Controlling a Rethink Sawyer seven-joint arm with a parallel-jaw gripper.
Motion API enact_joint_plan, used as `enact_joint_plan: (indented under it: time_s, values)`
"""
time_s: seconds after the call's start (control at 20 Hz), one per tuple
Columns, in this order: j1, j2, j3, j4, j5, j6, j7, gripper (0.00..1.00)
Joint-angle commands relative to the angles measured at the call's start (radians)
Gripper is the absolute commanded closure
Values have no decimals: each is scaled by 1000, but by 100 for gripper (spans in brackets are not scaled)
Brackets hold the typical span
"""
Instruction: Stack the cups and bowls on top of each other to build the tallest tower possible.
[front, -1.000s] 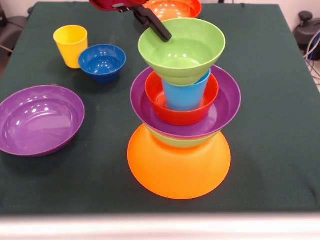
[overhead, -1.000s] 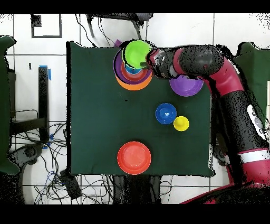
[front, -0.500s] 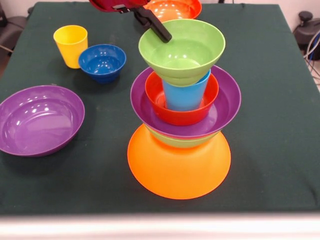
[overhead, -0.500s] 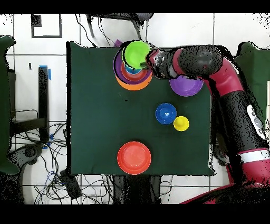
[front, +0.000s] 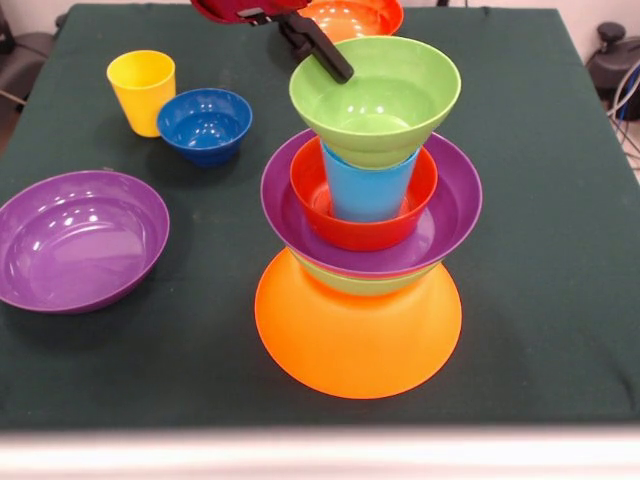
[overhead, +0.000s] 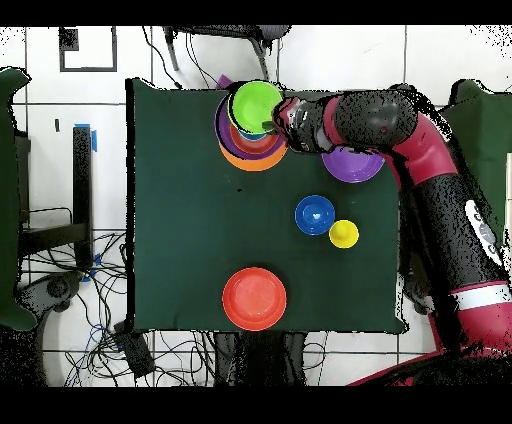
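The tower stands on the big upturned orange bowl. Above it are a green bowl, a purple bowl, a red-orange bowl and the light blue cup. A second green bowl rests on the cup. My gripper is shut on this top bowl's far left rim, with a black finger across the rim. In the overhead view the gripper is beside the top green bowl.
A yellow cup and a small dark blue bowl stand at the far left. A second purple bowl lies at the near left. Another red-orange bowl sits at the far edge behind the arm.
The gripper and the top green bowl have shifted a little to the right in the front view. The bowl now sits about centred on the light blue cup.
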Motion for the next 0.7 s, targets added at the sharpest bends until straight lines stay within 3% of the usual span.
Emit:
enact_joint_plan:
  time_s: [0.05, 0.7]
  values:
    - [8, -26, 18, 83, -68, -89, -195, 100]
    - [0, -23, 20, 95, -78, -107, -204, 100]
